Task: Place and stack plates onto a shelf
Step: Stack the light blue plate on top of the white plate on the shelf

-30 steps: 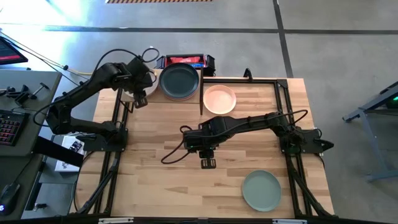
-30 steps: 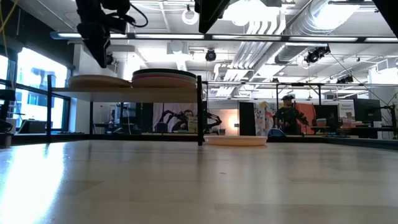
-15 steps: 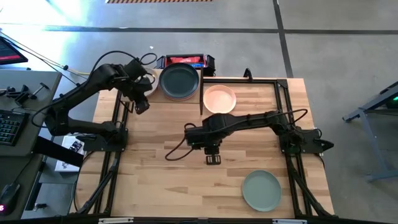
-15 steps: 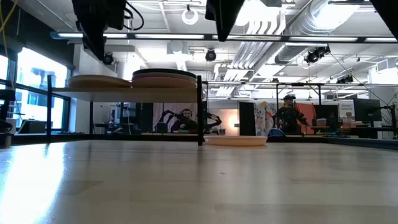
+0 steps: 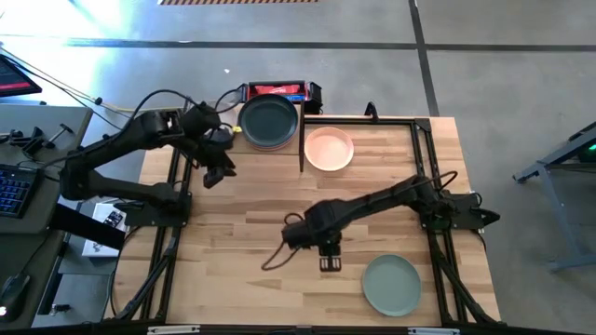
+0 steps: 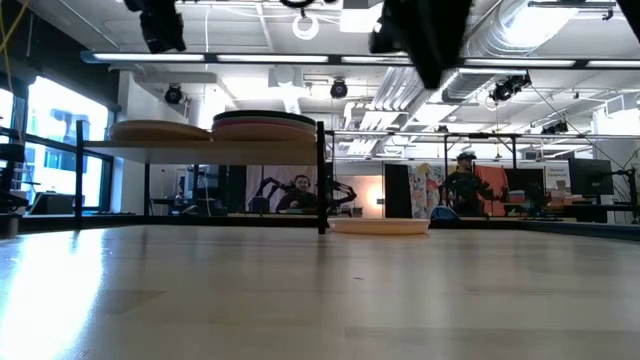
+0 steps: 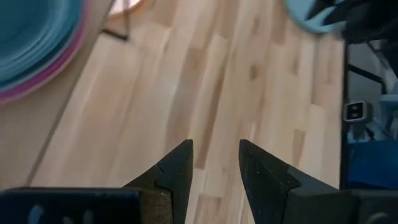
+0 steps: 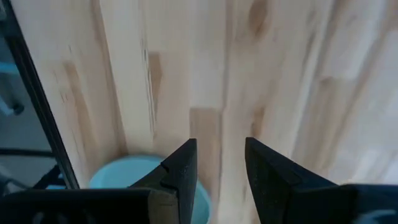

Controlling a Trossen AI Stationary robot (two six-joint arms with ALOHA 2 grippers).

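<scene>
Plates lie in several places on the plank-patterned wooden tabletop, and I go from the near edge to the far one. Nearest, close to the front right corner, rests the round sage green plate, flat on the wood and alone. Just beside it, toward the middle of the table, hangs the right gripper; it points down over bare wood, its two dark fingers stand a little apart with nothing between them, and the edge of the sage green plate shows just past their tips in the right wrist view. Farther back, the round peach plate lies flat on the tabletop, next to a thin black post of the shelf. The left gripper is held over the left part of the table, near the shelf but not touching it; its fingers are also apart and hold nothing. At the far edge stands the small light-wood shelf with black metal posts. On its panel a stack with the dark green plate on top sits at the right side, and a pale plate lies beside that stack at the left.
</scene>
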